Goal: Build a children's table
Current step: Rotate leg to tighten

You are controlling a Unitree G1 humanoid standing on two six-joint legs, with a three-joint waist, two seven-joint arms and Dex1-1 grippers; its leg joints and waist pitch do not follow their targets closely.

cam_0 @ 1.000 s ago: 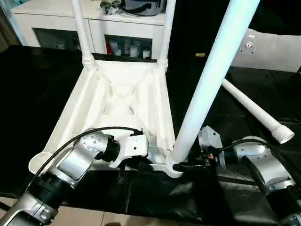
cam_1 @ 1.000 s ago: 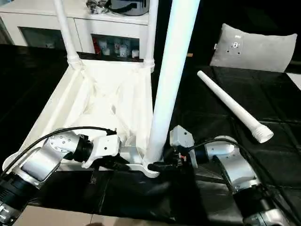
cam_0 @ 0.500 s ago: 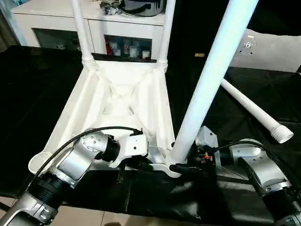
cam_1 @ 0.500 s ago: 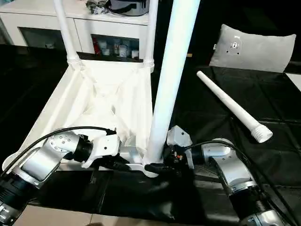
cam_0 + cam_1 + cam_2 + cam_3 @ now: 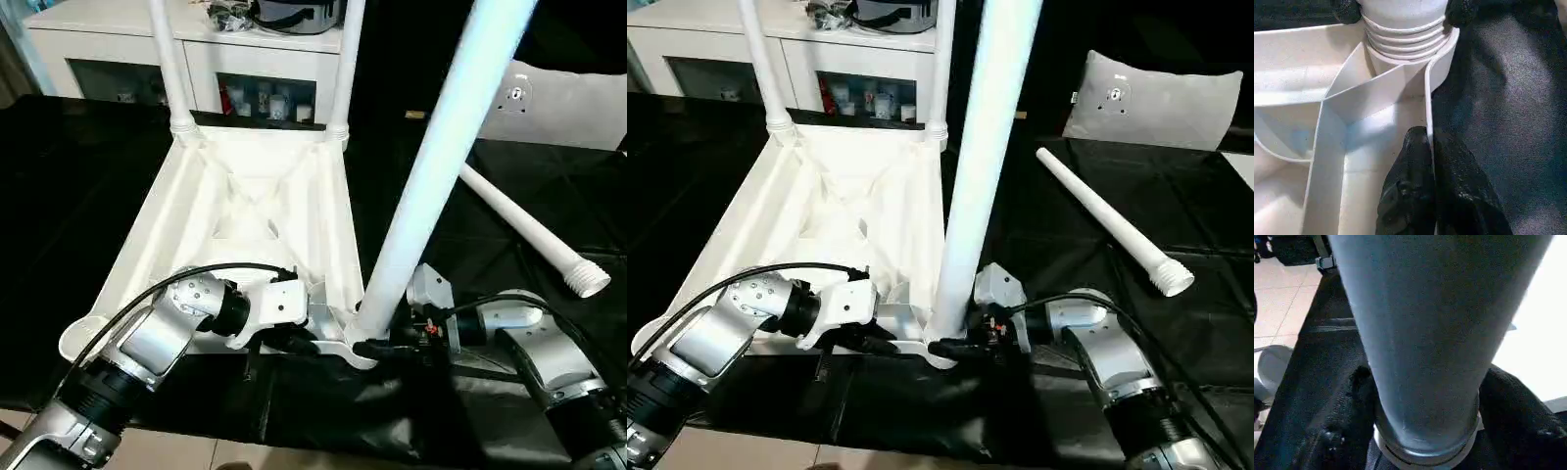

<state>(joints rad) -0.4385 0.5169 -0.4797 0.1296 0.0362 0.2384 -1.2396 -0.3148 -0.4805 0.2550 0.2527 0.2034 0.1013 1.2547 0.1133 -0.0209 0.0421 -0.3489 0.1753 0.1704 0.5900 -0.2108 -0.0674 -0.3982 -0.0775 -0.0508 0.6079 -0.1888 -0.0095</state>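
Note:
The white table top (image 5: 245, 211) lies upside down on the black cover, ribs facing up. Two legs (image 5: 168, 69) (image 5: 345, 69) stand upright in its far corner sockets. A third leg (image 5: 431, 166) rises, slightly tilted, from the near right socket. My right gripper (image 5: 377, 345) is shut on the base of that leg, with a black finger (image 5: 1359, 396) pressed on each side of it. The left gripper (image 5: 1429, 147) is shut on the top's thin rim wall just beside that socket. One more leg (image 5: 529, 230) lies loose on the cover to the right.
A grey-white cushion (image 5: 568, 98) sits at the back right. A white cabinet (image 5: 225, 49) with shelves stands behind the table top. The near left corner socket (image 5: 83, 338) has nothing in it. The black cover's front edge runs close below my arms.
My right wrist and forearm have shifted slightly left and turned a little around the leg's base. The leg stays in its socket. The left gripper has not moved.

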